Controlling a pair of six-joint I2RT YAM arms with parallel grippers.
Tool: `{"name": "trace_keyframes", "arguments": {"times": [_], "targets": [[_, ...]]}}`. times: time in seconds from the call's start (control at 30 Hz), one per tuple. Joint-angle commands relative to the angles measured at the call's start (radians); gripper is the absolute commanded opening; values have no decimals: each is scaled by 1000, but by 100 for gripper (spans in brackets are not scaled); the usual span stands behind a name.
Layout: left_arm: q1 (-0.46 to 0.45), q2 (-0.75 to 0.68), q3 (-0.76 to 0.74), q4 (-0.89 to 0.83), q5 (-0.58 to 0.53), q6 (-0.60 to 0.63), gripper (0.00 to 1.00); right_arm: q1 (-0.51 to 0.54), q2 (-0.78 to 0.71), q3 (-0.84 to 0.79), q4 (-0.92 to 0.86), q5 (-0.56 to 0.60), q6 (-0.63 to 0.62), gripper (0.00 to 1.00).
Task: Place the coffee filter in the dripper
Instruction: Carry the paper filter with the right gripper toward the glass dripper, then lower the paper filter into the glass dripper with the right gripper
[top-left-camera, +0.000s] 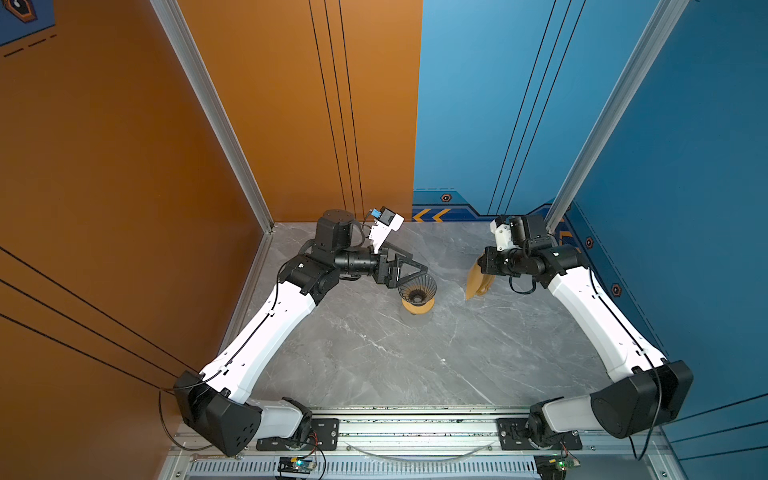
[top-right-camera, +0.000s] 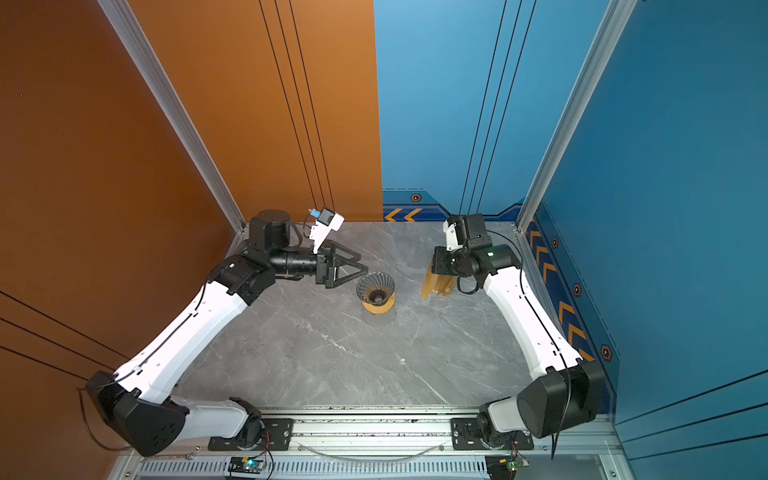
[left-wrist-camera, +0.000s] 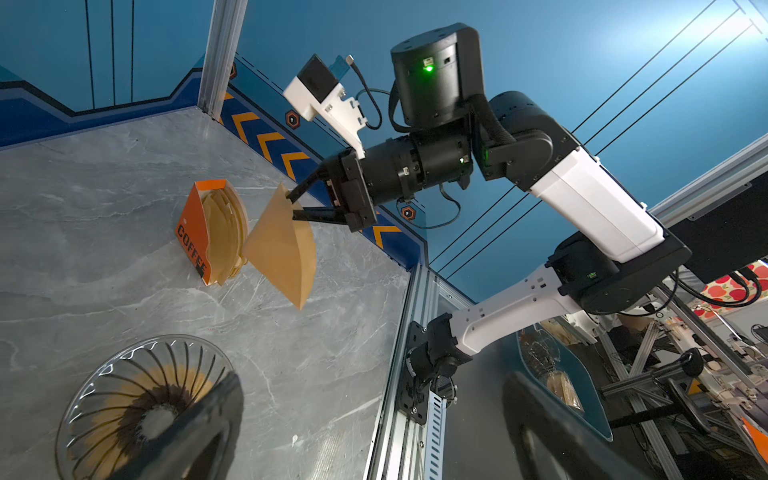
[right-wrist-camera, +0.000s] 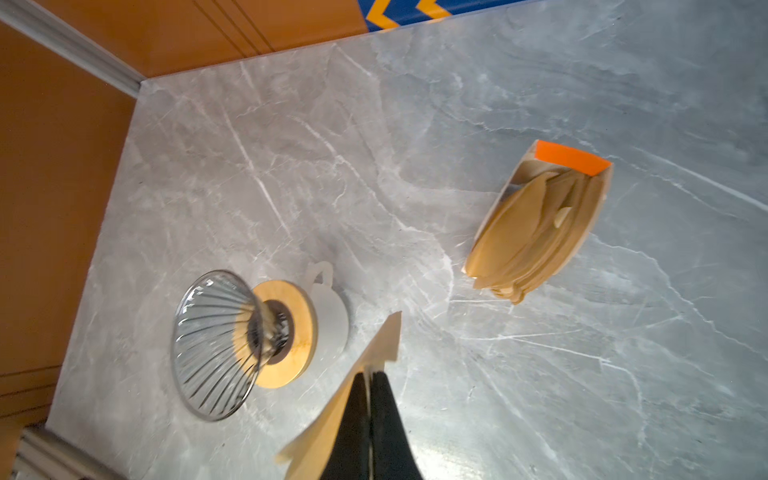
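- The right gripper (left-wrist-camera: 291, 206) pinches the coffee filter (left-wrist-camera: 282, 253) by its rim, tip hanging toward the bench (left-wrist-camera: 83, 249).
- An orange box of filters (left-wrist-camera: 193, 232) stands just beside it, toward the bench's chevron-striped edge.
- The dripper (left-wrist-camera: 124, 386) sits apart, partly behind a blurred finger (left-wrist-camera: 208, 428) of the wide-spread left gripper (left-wrist-camera: 374, 386).

okay, i'm looking into a robot lab test cell here, not anybody's kitchen. printed orange panel (top-left-camera: 104, 145) on one side, blue panel (top-left-camera: 685, 124) on the other, slotted aluminium post (top-left-camera: 210, 104) at the corner, chevron strip (top-left-camera: 432, 215) along the back. a marble-look tabletop (top-left-camera: 374, 353) fills the floor of the box. left arm (top-left-camera: 266, 332) and right arm (top-left-camera: 602, 324) are bolted to a metal rail (top-left-camera: 415, 428) up front, with a bare circuit board (top-left-camera: 297, 463) showing a lit green led below it. from the left wrist view, more aluminium framing (left-wrist-camera: 631, 382) and cables sit outside the cell.
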Motion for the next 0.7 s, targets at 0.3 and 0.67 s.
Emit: {"name": "trace_keyframes", "arguments": {"times": [0.3, 0.67], "targets": [[43, -58, -21, 44, 8, 2, 98, 157, 48, 145, -95, -128, 2, 0], [59, -83, -40, 75, 8, -4, 98, 204, 190, 229, -95, -216, 19, 0]]}}
